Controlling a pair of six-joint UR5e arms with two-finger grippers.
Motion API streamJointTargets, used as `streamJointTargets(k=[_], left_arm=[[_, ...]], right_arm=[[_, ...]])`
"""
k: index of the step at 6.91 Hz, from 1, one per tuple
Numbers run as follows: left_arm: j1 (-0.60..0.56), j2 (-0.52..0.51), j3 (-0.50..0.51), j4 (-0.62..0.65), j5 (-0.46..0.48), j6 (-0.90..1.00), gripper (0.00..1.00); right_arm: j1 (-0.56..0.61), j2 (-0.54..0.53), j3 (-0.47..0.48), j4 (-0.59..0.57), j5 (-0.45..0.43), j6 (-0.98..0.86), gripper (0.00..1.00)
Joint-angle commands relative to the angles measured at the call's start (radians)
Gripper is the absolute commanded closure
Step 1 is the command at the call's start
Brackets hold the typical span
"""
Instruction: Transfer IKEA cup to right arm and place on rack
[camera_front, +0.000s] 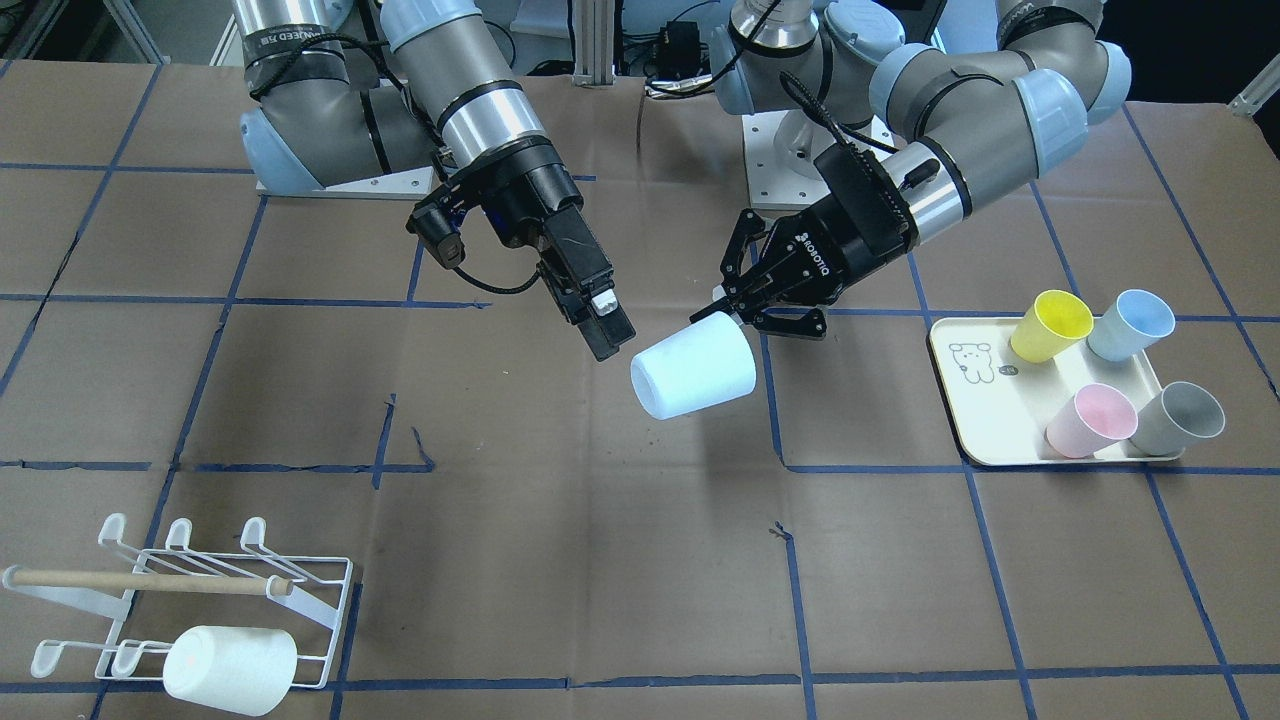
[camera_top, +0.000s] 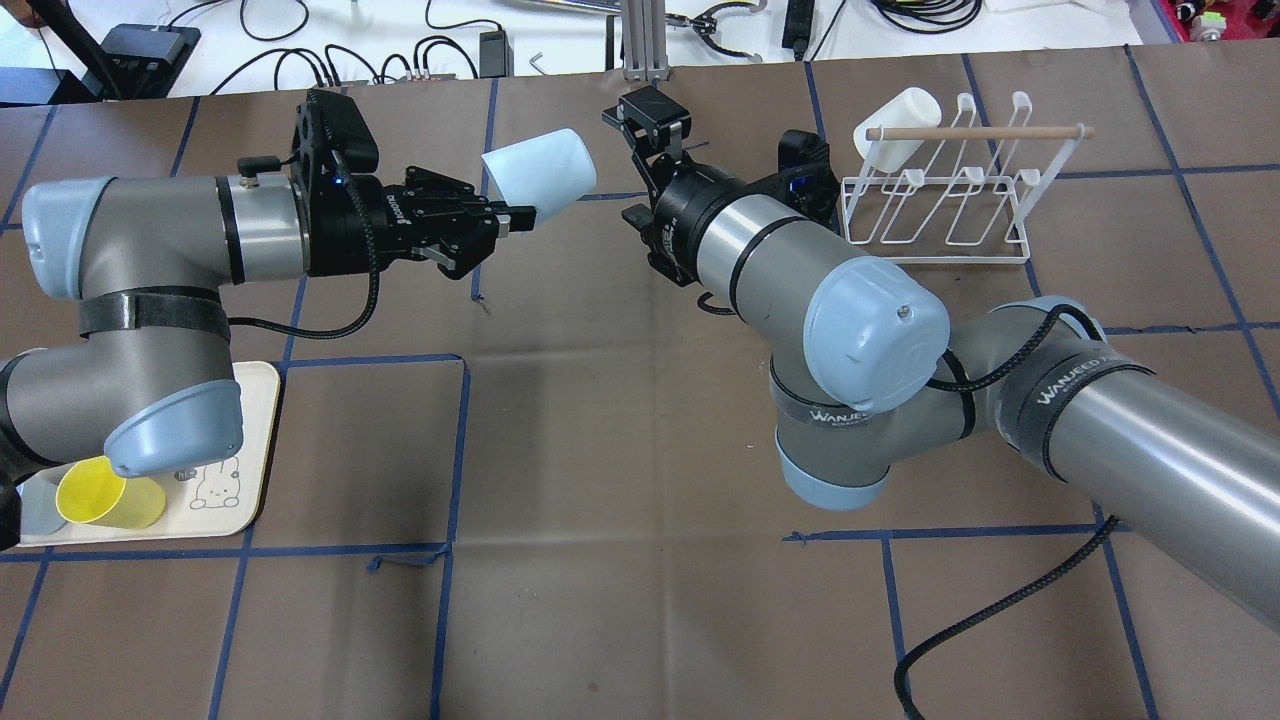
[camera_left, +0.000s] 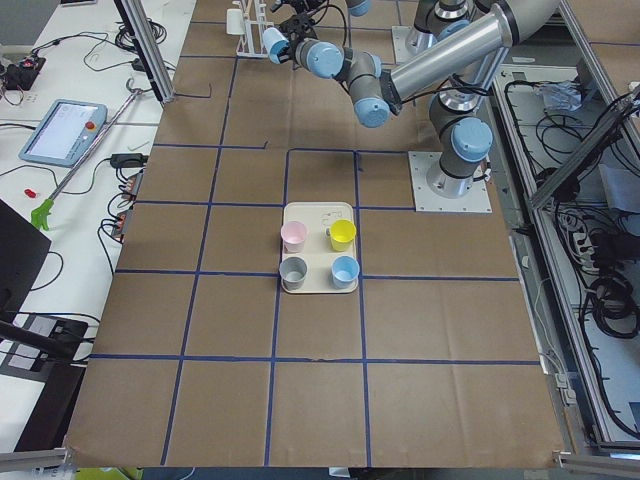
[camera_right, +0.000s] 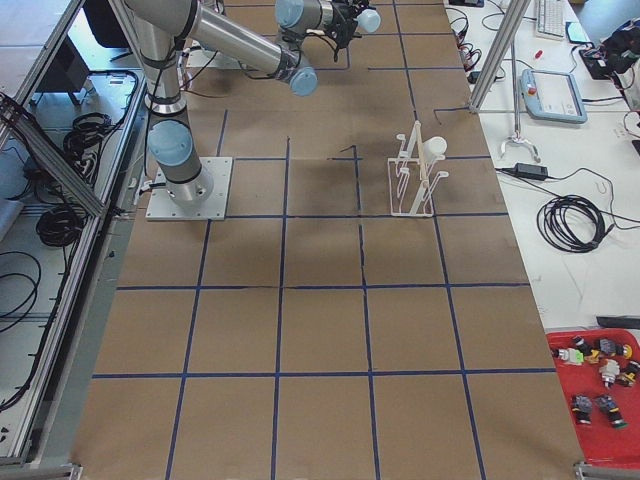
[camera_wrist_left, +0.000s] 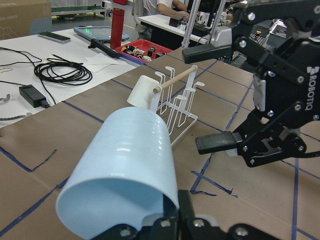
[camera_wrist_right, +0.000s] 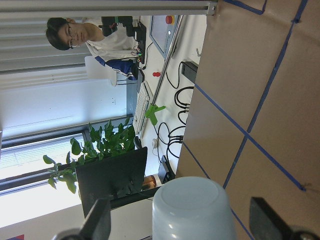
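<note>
My left gripper (camera_front: 727, 312) is shut on the rim of a pale blue cup (camera_front: 695, 371) and holds it on its side above the table's middle. It also shows in the overhead view (camera_top: 540, 167) and the left wrist view (camera_wrist_left: 125, 170). My right gripper (camera_front: 610, 335) is open and empty, its fingers (camera_wrist_left: 217, 143) spread wide just off the cup's closed base (camera_wrist_right: 192, 210), not touching it. The white wire rack (camera_front: 335, 600) with a wooden dowel stands at the table's right end (camera_top: 940, 215) and carries one white cup (camera_front: 230, 668).
A cream tray (camera_front: 985, 425) with a bear drawing sits at the left end, with a yellow (camera_front: 1050, 325), a blue (camera_front: 1130, 325), a pink (camera_front: 1090, 420) and a grey cup (camera_front: 1180, 418) on it. Brown paper with blue tape lines covers the table.
</note>
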Motion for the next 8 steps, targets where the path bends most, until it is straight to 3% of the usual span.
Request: streamJointTargets(k=[1, 8], left_arm=[[-0.01, 0.003, 0.0, 0.002, -0.002, -0.002, 0.99], [-0.01, 0.008, 0.0, 0.002, -0.002, -0.003, 0.99]], right_arm=[[0.016, 0.029, -0.025, 0.009, -0.014, 0.002, 0.04], [0.048, 0.102, -0.099, 0.016, -0.016, 0.005, 0.03]])
